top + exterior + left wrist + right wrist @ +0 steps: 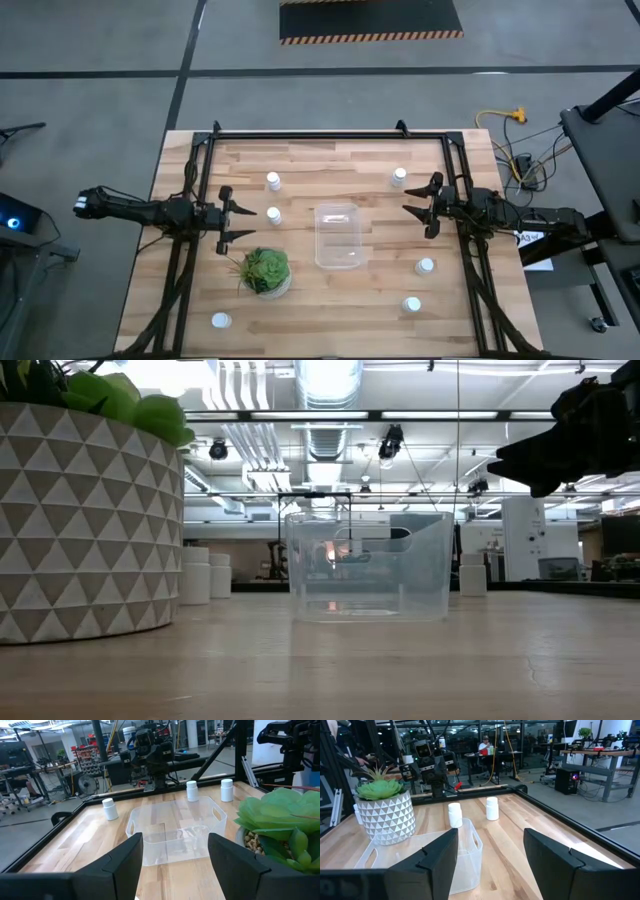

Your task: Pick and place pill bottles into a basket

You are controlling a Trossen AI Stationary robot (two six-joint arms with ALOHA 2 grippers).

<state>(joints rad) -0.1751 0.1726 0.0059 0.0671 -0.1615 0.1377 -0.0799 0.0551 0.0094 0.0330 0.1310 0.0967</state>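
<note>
Dark fingers of the left end effector (236, 220) stand spread apart and hold nothing, left of centre in the overhead frame, just beside a small white cylindrical pill bottle (274, 215). Mirroring it at right of centre, the right end effector (420, 204) is likewise spread and unladen, with another capped white bottle (400, 177) just above it in the frame. Between the two arms, at the middle of the light wooden bench (330, 310), sits the clear plastic rectangular basket (338, 237) with rounded corners; no bottle lies inside it. Six bottles stand upright on the bench around it: a third (273, 181) at upper left of the basket, two (426, 266) (412, 305) at lower right, and one (221, 321) near the lower left corner of the bench. A green leafy plant in a round white pot patterned with triangles (266, 271) stands just left of the basket's lower end.
</note>
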